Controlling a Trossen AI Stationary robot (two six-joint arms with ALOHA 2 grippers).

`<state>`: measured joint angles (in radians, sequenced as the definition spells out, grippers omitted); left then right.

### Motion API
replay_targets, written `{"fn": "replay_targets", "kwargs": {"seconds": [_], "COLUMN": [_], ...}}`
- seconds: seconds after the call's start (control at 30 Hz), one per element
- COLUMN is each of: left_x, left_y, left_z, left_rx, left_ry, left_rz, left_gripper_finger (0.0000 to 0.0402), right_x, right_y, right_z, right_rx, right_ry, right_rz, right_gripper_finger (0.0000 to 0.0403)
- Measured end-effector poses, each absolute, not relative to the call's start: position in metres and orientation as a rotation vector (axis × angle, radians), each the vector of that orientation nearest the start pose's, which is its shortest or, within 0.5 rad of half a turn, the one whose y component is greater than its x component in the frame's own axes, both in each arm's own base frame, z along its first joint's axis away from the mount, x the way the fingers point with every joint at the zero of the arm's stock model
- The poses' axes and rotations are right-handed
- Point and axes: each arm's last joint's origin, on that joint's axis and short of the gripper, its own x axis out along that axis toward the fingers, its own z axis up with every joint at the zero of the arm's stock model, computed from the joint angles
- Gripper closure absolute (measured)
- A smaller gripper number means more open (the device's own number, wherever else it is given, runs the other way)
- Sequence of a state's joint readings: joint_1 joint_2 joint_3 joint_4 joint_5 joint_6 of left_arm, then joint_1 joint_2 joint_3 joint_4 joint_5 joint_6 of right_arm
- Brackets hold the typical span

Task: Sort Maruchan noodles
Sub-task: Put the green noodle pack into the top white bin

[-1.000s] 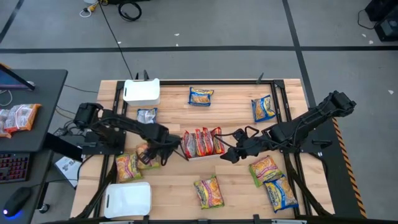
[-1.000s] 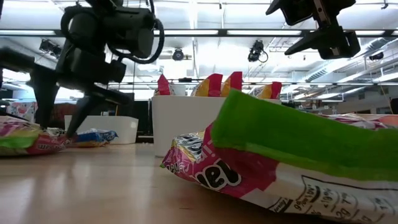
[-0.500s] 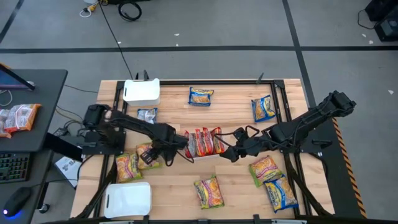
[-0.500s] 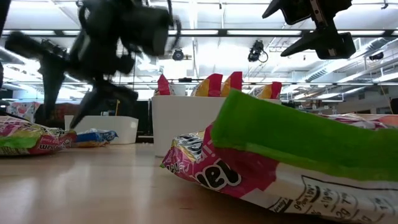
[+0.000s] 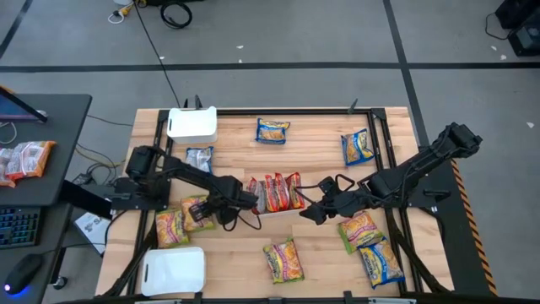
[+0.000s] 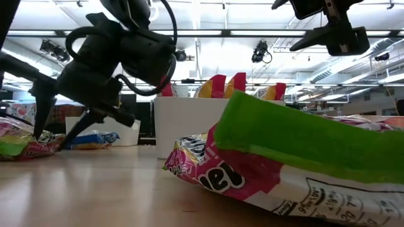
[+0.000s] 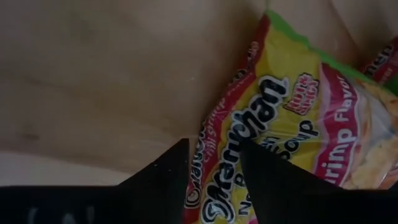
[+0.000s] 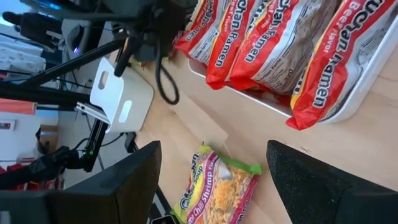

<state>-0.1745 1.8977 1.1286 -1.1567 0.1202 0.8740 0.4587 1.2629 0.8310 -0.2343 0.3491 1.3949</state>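
Observation:
The Maruchan noodles are crinkly packets. Several red ones stand on edge in a white tray [image 5: 274, 211] at the table's middle. A pink-and-yellow shrimp packet [image 5: 194, 209] lies flat left of the tray. My left gripper [image 5: 210, 211] is open and low over that packet's end [image 7: 214, 158], one finger to each side of its edge. In the low view my left gripper [image 6: 66, 126] points down at the table beside the shrimp packet [image 6: 19, 142]. My right gripper [image 5: 309, 213] is open, held in the air by the tray's right near corner, and touches nothing. My left gripper comes at the shrimp packet's end [image 7: 217, 180] slanting down from the tray's side. Its open fingers [image 7: 171, 165] stand over the packet's edge. The packet lies flat on the table. I cannot tell whether the fingers touch it.
Loose packets lie around: orange [image 5: 272, 130], blue [image 5: 358, 147], small blue [image 5: 199, 156], shrimp ones [image 5: 173, 226] [image 5: 283, 260] [image 5: 360, 228], blue-and-yellow [image 5: 384, 262]. White trays sit at the far left [image 5: 192, 124] and near left [image 5: 175, 270]. A green-edged packet [image 6: 284, 157] fills the low view's foreground.
My left gripper has turned somewhat but has otherwise hardly moved; its two fingers now stand low beside the shrimp packet.

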Motion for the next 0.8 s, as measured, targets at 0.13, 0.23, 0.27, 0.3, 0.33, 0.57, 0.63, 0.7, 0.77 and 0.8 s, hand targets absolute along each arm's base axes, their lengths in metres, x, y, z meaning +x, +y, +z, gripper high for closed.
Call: {"fn": "replay_targets", "kwargs": {"seconds": [0.13,0.23,0.27,0.3,0.33,0.57,0.63,0.7,0.77,0.8], "left_x": [0.282,0.279,0.278,0.277,0.276,0.276,0.276,0.276,0.272,0.27], "left_y": [-0.061,-0.066,-0.067,-0.068,-0.069,-0.069,-0.068,-0.066,-0.061,-0.058], "left_z": [0.136,0.136,0.137,0.137,0.138,0.174,0.191,0.212,0.233,0.243], "left_rx": [0.679,0.711,0.719,0.72,0.715,0.669,0.713,0.781,0.846,0.877], "left_ry": [1.694,1.706,1.717,1.736,1.758,1.871,1.842,1.795,1.766,1.761], "left_rz": [-1.089,-1.103,-1.099,-1.08,-1.069,-0.953,-0.918,-0.866,-0.817,-0.804], "left_gripper_finger": [0.031,0.0368,0.0384,0.0391,0.0392,0.0398,0.0398,0.0398,0.0399,0.0399], "right_x": [0.239,0.239,0.239,0.239,0.239,0.239,0.239,0.238,0.237,0.237], "right_y": [0.107,0.107,0.107,0.107,0.107,0.107,0.106,0.106,0.106,0.106], "right_z": [0.248,0.248,0.248,0.248,0.248,0.247,0.247,0.246,0.245,0.245], "right_rx": [1.078,1.071,1.068,1.064,1.059,1.042,1.04,1.034,1.033,1.039], "right_ry": [0.565,0.57,0.571,0.571,0.572,0.579,0.583,0.59,0.597,0.599], "right_rz": [-0.329,-0.331,-0.331,-0.329,-0.327,-0.328,-0.331,-0.337,-0.344,-0.351], "right_gripper_finger": [0.0108,0.0108,0.0108,0.0108,0.0108,0.0108,0.0108,0.0108,0.0108,0.0108]}}
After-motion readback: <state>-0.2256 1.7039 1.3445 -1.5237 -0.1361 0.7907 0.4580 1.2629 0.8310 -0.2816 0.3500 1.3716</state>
